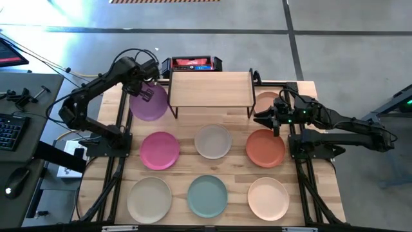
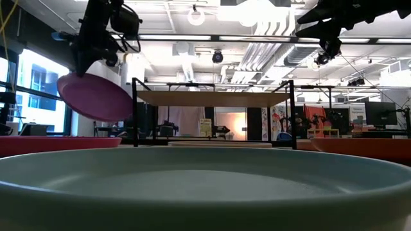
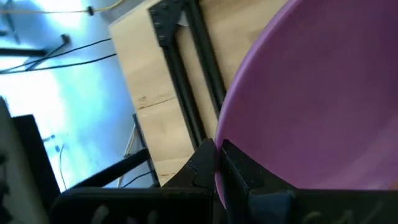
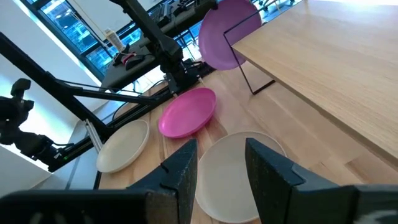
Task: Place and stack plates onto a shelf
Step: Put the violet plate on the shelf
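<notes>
purple plate [image 1: 150, 101], pinched at its rim by the closed left gripper [image 1: 143, 88], hangs tilted beside the shelf [image 1: 210, 89], seemingly light, stiff and slick-edged; the right gripper [image 1: 270, 120] gapes empty above the terracotta plate [image 1: 265, 148].

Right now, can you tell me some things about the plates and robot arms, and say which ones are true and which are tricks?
1. The left pincer holds the purple plate in the air. True.
2. The shelf already has a plate on top. False: its wooden top is bare.
3. The right pincer is open and holds nothing. True.
4. The pink plate is stacked on the teal plate. False: they lie apart on the table.
5. The purple plate hangs tilted. True.
</notes>
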`<state>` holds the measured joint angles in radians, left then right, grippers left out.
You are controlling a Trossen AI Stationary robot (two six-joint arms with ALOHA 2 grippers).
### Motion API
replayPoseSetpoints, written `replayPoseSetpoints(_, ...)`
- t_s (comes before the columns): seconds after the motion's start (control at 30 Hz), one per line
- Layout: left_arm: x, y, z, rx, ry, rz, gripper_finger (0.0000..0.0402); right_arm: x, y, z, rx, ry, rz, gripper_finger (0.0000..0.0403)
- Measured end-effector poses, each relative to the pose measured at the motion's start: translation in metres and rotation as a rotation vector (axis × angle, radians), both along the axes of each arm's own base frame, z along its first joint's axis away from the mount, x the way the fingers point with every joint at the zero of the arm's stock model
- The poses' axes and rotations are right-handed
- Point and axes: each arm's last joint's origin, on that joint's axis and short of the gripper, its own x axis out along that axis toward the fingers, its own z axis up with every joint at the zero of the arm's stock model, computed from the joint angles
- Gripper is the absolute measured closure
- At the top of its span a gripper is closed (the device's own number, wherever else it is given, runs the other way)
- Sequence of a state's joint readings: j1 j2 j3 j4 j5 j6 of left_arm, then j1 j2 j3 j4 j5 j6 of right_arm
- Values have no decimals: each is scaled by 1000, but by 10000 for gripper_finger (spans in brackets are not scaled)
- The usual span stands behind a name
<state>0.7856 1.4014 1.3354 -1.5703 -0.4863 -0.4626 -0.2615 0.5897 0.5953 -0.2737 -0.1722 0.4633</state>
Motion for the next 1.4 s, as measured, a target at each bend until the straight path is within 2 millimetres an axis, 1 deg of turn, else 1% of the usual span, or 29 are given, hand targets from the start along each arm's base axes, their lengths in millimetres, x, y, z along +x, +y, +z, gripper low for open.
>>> replayPoseSetpoints(0.27, -1, 1, 1, 112, 10, 118, 401, 0, 0, 0, 0, 0, 0, 284)
replayPoseSetpoints(0.43, -4, -1, 7, 165, -49, 138, 401, 0, 0, 0, 0, 0, -1, 284)
replayPoseSetpoints(0.97, -30, -27, 36, 301, -173, 170, 401, 0, 0, 0, -26, 2, 6, 284)
replayPoseSetpoints(1.07, -36, -31, 48, 343, -182, 189, 401, 0, 0, 0, -26, 2, 6, 284)
replayPoseSetpoints(1.2, -41, -36, 72, 406, -248, 190, 401, 0, 0, 0, -26, 2, 6, 284)
replayPoseSetpoints(1.4, -42, -41, 107, 445, -417, 124, 401, 0, 0, 0, -26, 2, 6, 284)
